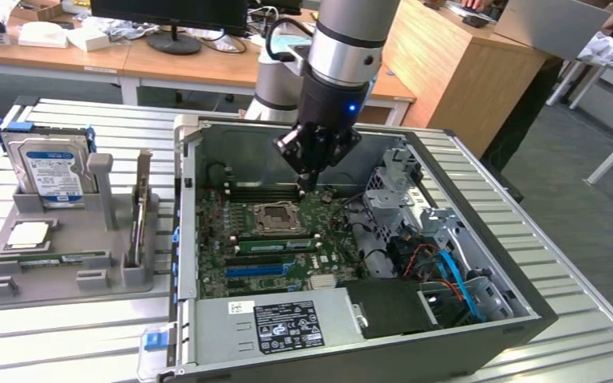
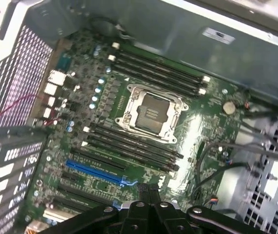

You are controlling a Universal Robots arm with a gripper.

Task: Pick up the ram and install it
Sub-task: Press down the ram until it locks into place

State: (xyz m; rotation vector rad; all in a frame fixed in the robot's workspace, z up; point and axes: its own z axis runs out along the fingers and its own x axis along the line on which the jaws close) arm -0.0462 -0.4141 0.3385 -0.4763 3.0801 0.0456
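My fingers [image 1: 304, 185] are pressed shut and empty, pointing straight down into the open computer case [image 1: 477, 239]. Just below them lie the motherboard's black slots [image 2: 156, 73] and the empty processor socket [image 2: 151, 113]. The ram [image 1: 60, 259] lies well apart, in the grey holder [image 1: 29, 283] on the bench [image 1: 562, 239].

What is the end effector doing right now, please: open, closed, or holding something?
End effector: closed, nothing visibly held, hanging inside the computer case over the motherboard.
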